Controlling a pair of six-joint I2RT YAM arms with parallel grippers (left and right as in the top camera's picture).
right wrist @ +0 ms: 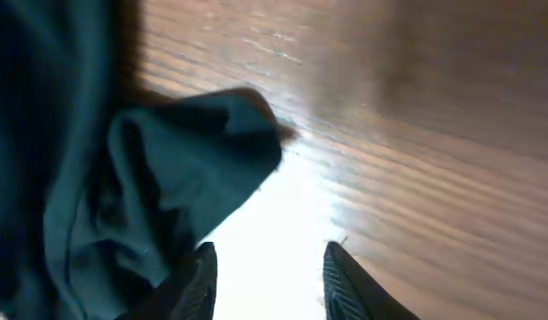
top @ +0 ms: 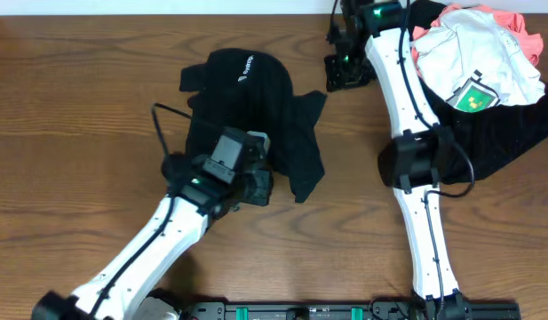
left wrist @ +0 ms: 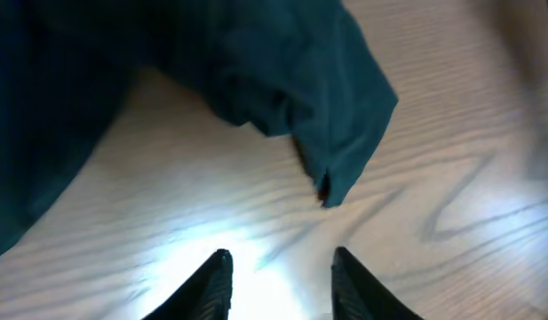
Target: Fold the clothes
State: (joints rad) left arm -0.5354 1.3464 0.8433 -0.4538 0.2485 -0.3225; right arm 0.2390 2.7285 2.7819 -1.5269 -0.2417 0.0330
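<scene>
A black shirt [top: 247, 107] with a small white logo lies crumpled on the wooden table, left of centre. My left gripper [top: 263, 187] hovers at its lower right edge. In the left wrist view it [left wrist: 281, 271] is open over bare wood, with a corner of the black shirt [left wrist: 291, 80] just ahead. My right gripper [top: 345, 73] sits by the shirt's upper right sleeve. It [right wrist: 269, 267] is open too, and the black fabric [right wrist: 158, 187] lies below and beyond its left finger [right wrist: 202, 271], with nothing between the fingers.
At the back right lies a heap of clothes: a white one with green print [top: 473, 62], a coral-pink one [top: 525, 36] and black fabric [top: 513, 133] underneath. The right arm's elbow [top: 416, 160] stands beside that heap.
</scene>
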